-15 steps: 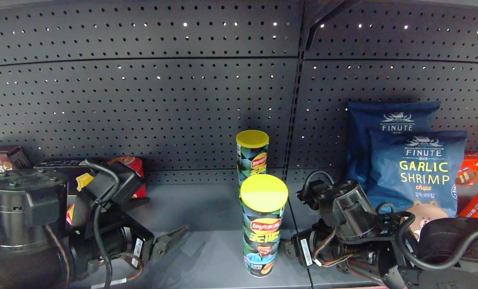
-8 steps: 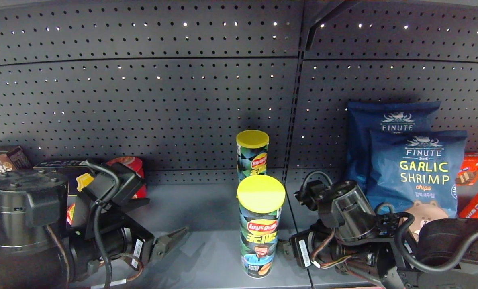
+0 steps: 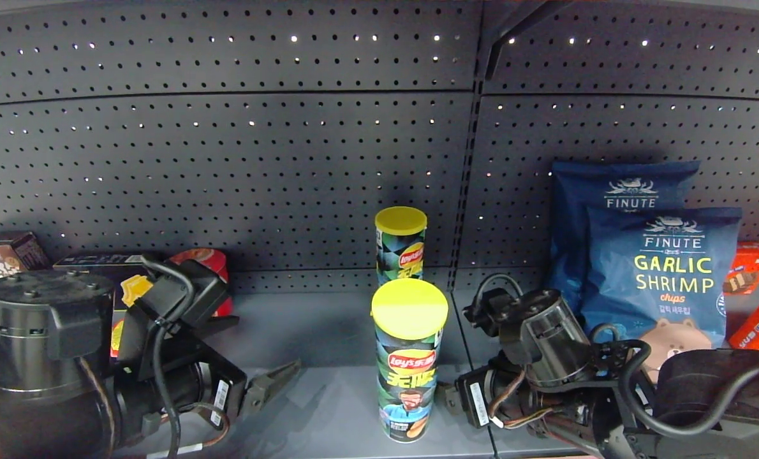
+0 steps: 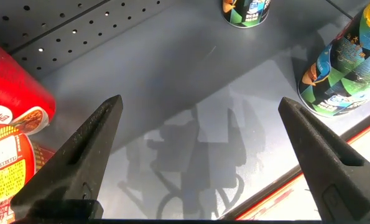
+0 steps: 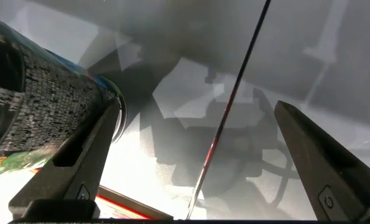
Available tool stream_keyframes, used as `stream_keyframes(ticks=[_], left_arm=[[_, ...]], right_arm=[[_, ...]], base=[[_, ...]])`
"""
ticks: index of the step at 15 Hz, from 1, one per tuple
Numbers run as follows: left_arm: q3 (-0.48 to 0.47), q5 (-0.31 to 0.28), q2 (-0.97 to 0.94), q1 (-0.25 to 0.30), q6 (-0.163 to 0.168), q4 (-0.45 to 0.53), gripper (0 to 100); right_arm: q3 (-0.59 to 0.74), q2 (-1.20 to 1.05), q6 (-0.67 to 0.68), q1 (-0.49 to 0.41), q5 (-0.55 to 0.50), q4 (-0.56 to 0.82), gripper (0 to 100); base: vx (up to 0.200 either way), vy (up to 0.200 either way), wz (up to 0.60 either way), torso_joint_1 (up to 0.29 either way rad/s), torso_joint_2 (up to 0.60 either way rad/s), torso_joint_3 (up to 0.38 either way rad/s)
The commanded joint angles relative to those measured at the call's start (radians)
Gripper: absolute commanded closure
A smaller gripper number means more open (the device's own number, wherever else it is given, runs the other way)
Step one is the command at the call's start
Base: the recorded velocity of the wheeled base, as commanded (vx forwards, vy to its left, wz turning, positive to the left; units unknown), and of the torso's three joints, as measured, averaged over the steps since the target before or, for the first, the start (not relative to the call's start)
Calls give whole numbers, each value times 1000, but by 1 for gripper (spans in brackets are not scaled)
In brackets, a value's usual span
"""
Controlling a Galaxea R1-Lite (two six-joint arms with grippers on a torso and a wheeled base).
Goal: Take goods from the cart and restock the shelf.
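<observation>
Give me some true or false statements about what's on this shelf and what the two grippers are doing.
1. The front can and the back can both stand upright on the shelf. True.
2. The left gripper holds a can. False: it is open and empty, over bare shelf.
3. The blue bags stand on the robot's right of both cans. True.
4. The right gripper is shut around the front can. False: it is open, with the can beside one finger.
</observation>
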Motion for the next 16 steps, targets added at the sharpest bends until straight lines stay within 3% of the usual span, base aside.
stream_keyframes(ticks=[1,6,10,13,16], left_arm=[[0,1,3,0,0,-1,0],[35,-1,-11,0,0,-7,0],[52,11,-211,-1,1,2,0],[52,103,-355,-3,14,2,0],[66,240,-516,0,21,25,0]], right_arm=[[2,3,0,-1,0,0,0],[66,-103,17,-10,-3,3,0],[158,-353,33,-42,-8,11,0],[168,-519,25,-90,-15,57,0],[200,-702,25,-123,-67,150,0]], base=[[0,0,0,0,0,0],[0,0,0,0,0,0],[0,0,0,0,0,0],[0,0,0,0,0,0],[0,0,0,0,0,0]])
